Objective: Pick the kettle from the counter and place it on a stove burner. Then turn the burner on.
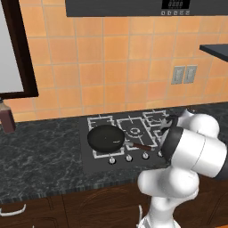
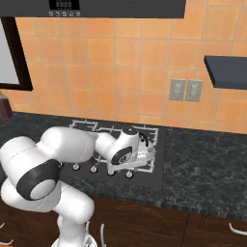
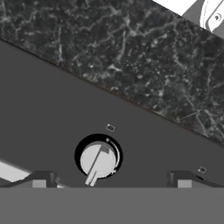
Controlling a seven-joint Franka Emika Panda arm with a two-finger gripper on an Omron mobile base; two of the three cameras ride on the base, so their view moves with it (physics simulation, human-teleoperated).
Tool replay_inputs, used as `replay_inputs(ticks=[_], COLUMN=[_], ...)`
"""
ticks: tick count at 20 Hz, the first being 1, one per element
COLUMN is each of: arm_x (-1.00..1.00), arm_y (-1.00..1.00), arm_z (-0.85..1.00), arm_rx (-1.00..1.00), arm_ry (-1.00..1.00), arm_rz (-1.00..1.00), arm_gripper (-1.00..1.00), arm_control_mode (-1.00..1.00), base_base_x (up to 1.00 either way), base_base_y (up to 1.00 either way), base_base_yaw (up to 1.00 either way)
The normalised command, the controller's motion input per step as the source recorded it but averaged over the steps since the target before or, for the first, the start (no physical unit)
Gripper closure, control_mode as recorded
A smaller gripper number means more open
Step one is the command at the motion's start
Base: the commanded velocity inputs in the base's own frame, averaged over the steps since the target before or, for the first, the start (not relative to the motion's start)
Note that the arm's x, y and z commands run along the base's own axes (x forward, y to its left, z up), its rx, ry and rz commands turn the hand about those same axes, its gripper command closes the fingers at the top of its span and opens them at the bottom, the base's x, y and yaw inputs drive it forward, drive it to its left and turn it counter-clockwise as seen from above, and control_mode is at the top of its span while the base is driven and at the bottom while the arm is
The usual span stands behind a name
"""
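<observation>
black frying pan (image 1: 106, 137), wall outlets (image 2: 185, 89)

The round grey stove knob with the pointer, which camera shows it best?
The hand view: the round grey stove knob sits close up, pointer visible. The left base view shows the front knob row small, and the right base view shows it partly behind the arm.

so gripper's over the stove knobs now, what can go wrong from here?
1. The hand view has one knob off-centre between the wide-open fingertips; closing from here could clip its edge and slip instead of turning it.
2. There are several alike knobs in a row; the kettle isn't clearly visible behind the arm, so the burner match can't be checked.
3. The frying pan handle points toward the arm; a swing could nudge it.
</observation>
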Motion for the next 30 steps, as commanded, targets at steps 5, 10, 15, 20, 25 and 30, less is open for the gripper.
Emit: replay_inputs(ticks=[5,10,15,20,25,30], arm_x=[0.22,0.00,0.00,0.04,0.00,0.00], arm_y=[0.30,-0.38,-0.13,0.00,0.00,0.00], arm_z=[-0.04,-0.27,-0.04,0.00,0.00,0.00], arm_rx=[0.00,0.00,0.00,0.00,0.00,0.00], arm_ry=[0.03,0.01,0.00,0.00,0.00,-0.03], arm_rz=[-0.12,-0.15,-0.07,-0.03,0.00,-0.01], arm_gripper=[-1.00,-1.00,-1.00,1.00,1.00,1.00], arm_control_mode=[-1.00,-1.00,-1.00,-1.00,-1.00,-1.00], base_base_x=[0.00,0.00,0.00,0.00,0.00,0.00], base_base_y=[0.00,0.00,0.00,0.00,0.00,0.00], base_base_yaw=[0.00,0.00,0.00,0.00,0.00,0.00])
